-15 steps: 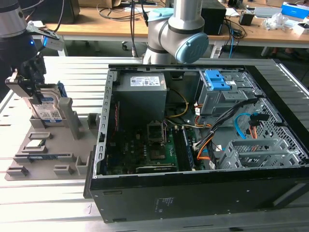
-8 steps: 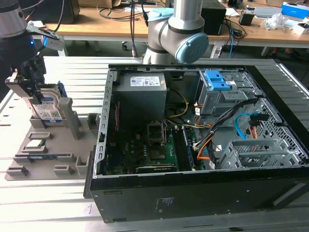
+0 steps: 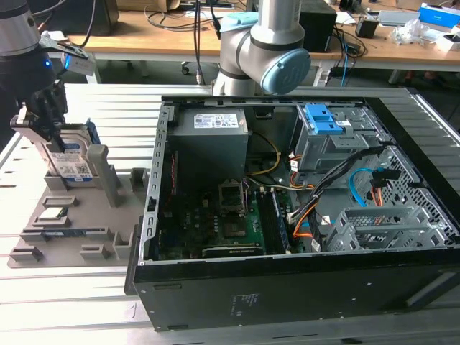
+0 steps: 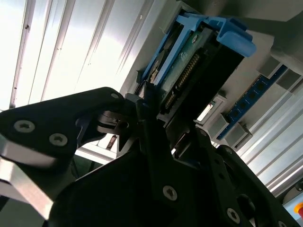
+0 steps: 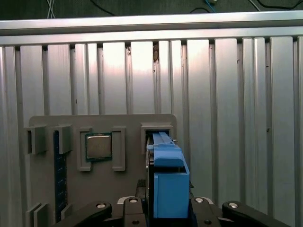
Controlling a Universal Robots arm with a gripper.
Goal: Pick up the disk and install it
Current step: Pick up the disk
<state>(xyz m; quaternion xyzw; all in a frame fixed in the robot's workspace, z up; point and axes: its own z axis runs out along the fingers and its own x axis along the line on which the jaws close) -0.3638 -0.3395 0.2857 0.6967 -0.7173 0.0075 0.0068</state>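
At upper left of the exterior view, the black claw [image 3: 47,129] is clamped on the silver-grey, blue-railed metal disk [image 3: 72,167]; the disk stands upright in a grey plastic holder [image 3: 79,215] on the ribbed worktop [image 3: 72,305].

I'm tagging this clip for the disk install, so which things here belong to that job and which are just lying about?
Job: disk, standing in the grey holder; gripper at it; open computer case.
Lying about: processor chip and memory stick in the holder; power supply in the case.
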